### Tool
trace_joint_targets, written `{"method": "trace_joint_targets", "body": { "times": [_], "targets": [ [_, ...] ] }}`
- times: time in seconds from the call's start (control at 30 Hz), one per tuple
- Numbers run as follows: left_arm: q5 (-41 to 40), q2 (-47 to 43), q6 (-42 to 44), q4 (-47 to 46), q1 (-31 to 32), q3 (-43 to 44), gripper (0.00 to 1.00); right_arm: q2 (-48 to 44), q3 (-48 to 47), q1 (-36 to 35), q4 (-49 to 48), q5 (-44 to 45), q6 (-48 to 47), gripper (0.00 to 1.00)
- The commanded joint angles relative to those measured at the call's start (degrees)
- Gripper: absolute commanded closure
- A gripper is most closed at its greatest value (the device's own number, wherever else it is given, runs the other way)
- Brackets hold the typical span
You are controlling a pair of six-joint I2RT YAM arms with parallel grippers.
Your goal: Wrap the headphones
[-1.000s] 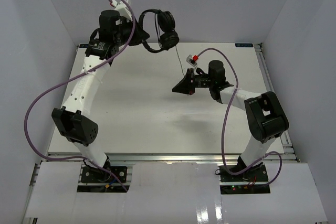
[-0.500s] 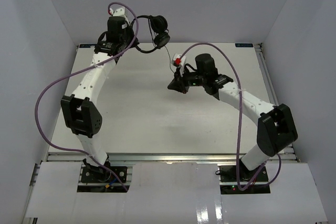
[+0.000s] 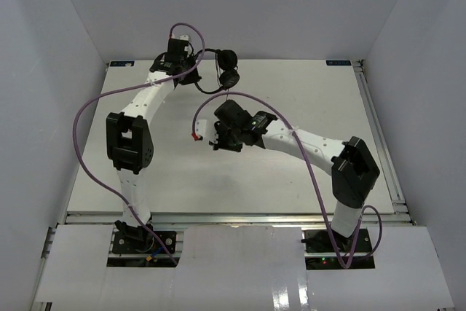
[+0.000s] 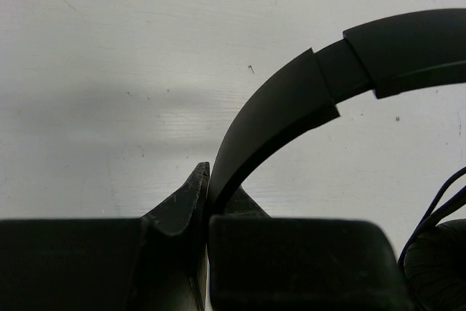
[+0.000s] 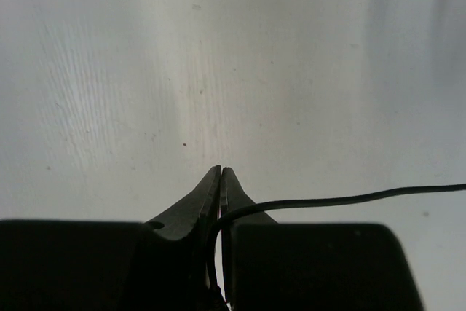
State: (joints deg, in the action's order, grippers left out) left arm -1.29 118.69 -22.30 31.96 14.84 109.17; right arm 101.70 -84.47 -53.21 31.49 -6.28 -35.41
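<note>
The left pincer (image 4: 206, 180) is clenched on the arched headband (image 4: 291, 100) of the headphones (image 3: 227, 67), which it holds at the far edge of the tabletop (image 3: 145, 151). The right pincer (image 5: 220, 174) grasps their thin black cord (image 5: 328, 199) nearer the tabletop's middle, the jaws pressed together on it.

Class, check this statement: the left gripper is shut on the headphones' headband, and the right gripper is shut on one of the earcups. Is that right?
Only the right gripper's hold is wrong. The right gripper is shut on the thin black cord, which the right wrist view shows running out from between its closed fingers. The left gripper is indeed shut on the headband.
</note>
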Motion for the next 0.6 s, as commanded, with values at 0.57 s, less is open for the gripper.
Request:
{"method": "trace_joint_targets", "body": {
  "times": [0.57],
  "targets": [
    [9.6, -1.0, 16.8, 2.0, 10.9, -15.6, 1.00, -7.8, 1.7, 1.5, -11.0, 41.6, -33.3, 0.92]
  ]
}}
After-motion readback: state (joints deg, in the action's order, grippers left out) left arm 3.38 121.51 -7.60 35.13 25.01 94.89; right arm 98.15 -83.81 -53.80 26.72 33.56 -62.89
